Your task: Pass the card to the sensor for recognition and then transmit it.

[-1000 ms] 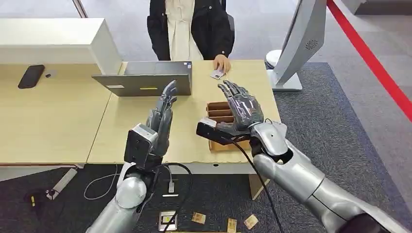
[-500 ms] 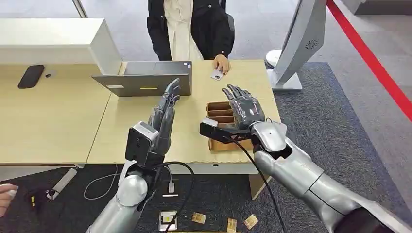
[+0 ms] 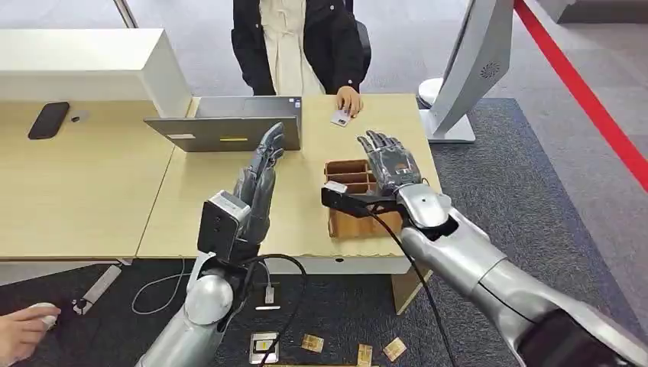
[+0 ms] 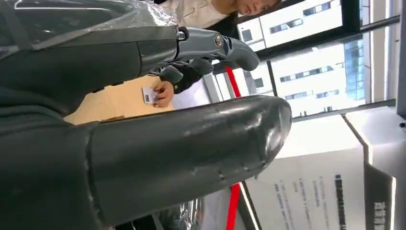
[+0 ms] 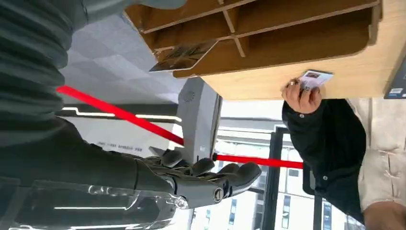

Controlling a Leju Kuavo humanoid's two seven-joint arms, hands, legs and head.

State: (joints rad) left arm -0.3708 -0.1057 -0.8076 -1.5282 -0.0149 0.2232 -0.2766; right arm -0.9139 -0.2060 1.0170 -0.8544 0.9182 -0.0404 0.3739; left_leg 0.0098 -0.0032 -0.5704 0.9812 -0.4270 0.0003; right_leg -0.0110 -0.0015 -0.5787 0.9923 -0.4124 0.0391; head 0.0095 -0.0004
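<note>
A person across the desk presses a small white card [image 3: 341, 117] flat on the far edge with one hand [image 3: 350, 99]; the card also shows in the left wrist view [image 4: 149, 95] and the right wrist view [image 5: 314, 78]. My left hand [image 3: 260, 180] is raised over the desk's middle, fingers straight and apart, holding nothing. Over the brown wooden divider box [image 3: 345, 223] hovers my right hand [image 3: 388, 164], spread and empty, a little short of the card. In the right wrist view the box [image 5: 268, 38] holds a card [image 5: 179, 57] in one slot.
A grey laptop [image 3: 229, 122] sits left of the card. A tall grey kiosk stand [image 3: 474, 61] rises off the desk's right end. A black phone [image 3: 49, 120] lies far left by a white counter [image 3: 84, 65]. Loose cards [image 3: 313, 344] litter the floor; a person's hand [image 3: 23, 332] is at lower left.
My right hand has moved right and lower, over the divider box. My left hand has barely shifted. A person's hand has come in at the lower left.
</note>
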